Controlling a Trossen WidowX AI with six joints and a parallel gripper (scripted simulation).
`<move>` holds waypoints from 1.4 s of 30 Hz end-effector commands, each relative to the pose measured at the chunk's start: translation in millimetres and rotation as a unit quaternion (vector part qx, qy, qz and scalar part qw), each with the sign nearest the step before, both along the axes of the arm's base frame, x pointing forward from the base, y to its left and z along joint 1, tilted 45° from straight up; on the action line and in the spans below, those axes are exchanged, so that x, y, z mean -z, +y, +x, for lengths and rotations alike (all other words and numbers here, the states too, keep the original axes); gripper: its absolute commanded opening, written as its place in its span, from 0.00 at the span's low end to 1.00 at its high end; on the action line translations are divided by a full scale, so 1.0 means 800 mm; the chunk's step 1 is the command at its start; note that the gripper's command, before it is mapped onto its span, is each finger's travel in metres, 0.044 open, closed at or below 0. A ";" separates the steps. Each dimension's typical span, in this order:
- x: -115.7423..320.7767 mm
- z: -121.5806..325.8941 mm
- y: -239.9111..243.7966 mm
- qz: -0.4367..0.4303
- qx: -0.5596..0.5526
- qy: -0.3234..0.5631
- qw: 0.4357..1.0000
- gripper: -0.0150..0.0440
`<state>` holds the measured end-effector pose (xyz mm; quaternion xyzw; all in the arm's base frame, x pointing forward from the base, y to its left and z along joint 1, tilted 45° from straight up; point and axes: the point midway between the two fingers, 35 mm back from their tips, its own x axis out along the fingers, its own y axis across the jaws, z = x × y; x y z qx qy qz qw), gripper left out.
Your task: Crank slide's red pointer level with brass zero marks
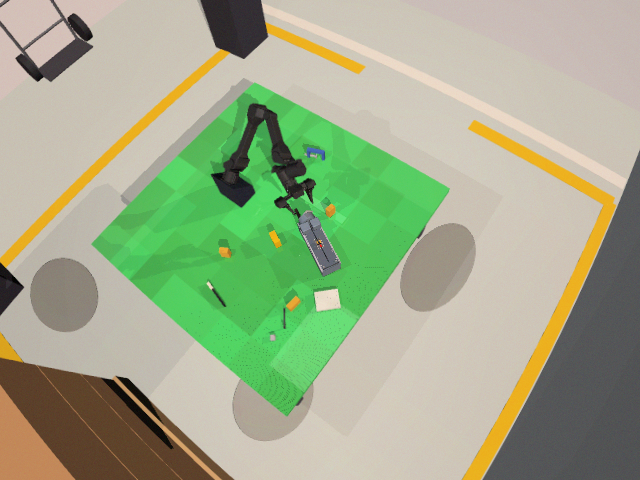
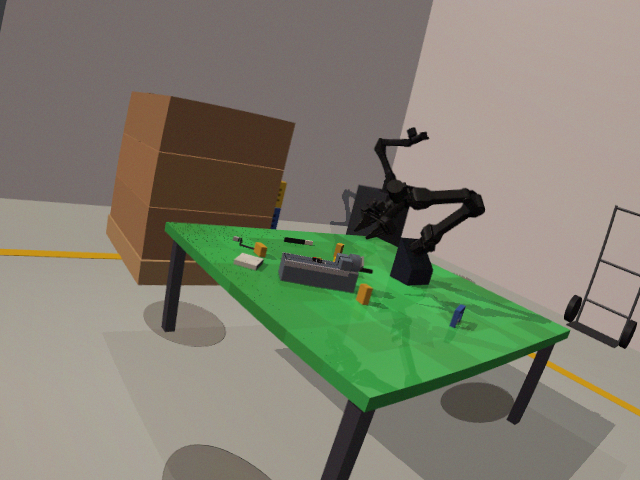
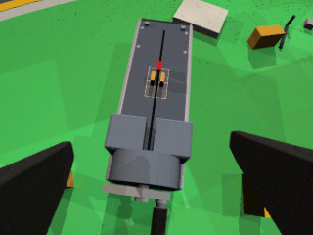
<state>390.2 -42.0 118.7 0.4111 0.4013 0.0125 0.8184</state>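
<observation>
"Start at the left of the wrist view. Why is the orange block (image 1: pixel 330 210) (image 2: pixel 364 294) (image 3: pixel 69 179) there?"

"No use that I can see; it stands beside the machine (image 1: pixel 330 269) (image 2: pixel 315 279) (image 3: pixel 171 105), mostly hidden by 1 finger."

"And the crank (image 3: pixel 113 189)?"

"At the machine's near end, its black handle (image 2: pixel 366 270) (image 3: pixel 158 222) sticking out towards the arm, presumably for easy reach. The machine lies lengthwise on the surface (image 1: pixel 382 206) (image 2: pixel 413 356) (image 3: pixel 220 88), pointer slot upward, so the travel can be read from above."

"Where's the pointer (image 1: pixel 320 245) (image 3: pixel 159 65)?"

"In the slot, just past the 2 brass marks (image 3: pixel 153 76) towards the far end. Not level, I'd say."

"The hand (image 1: pixel 303 206) (image 2: pixel 363 233) (image 3: pixel 154 144)?"

"Wide, with nothing in it, 1 finger each side of the crank end. Probably lining up to take the handle."

"What can't you make out?"

"The handle's tip is cut off by the wrist view's lower edge. From the top it merges with the dark fingers. The exterior view blurs pointer and marks together. At right, the yellow block (image 1: pixel 275 238) (image 2: pixel 338 250) (image 3: pixel 267 212) is mostly behind the other finger."
</observation>
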 end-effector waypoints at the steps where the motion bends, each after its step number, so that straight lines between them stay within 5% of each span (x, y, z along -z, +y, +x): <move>1: -0.001 -0.018 0.007 -0.001 0.027 0.019 0.999 1.00; 10: -0.004 -0.060 0.018 -0.008 0.091 0.048 0.995 1.00; 42: 0.088 -0.049 0.110 -0.006 0.091 0.048 0.995 1.00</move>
